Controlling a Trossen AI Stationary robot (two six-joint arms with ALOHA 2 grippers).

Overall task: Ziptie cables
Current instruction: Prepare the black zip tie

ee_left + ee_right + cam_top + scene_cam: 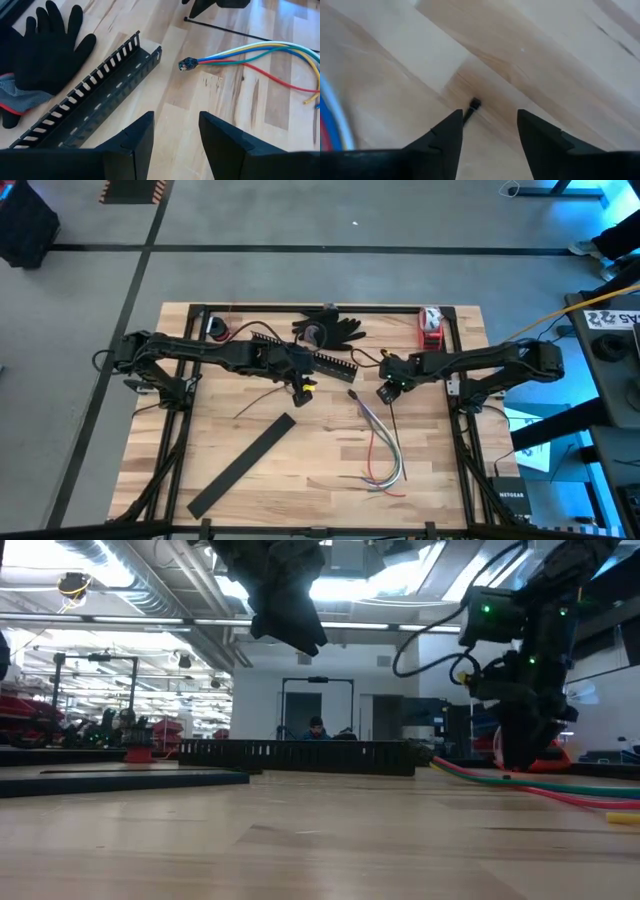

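We see the right gripper spread open, low over the thin straight black plastic ziptie, whose head lies between its fingertips.

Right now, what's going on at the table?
The right gripper is down at the wood with its jaws open around the head end of the ziptie, not gripping it yet. The cables lie loose beside it. The left gripper hangs open above the slotted bar, holding nothing.
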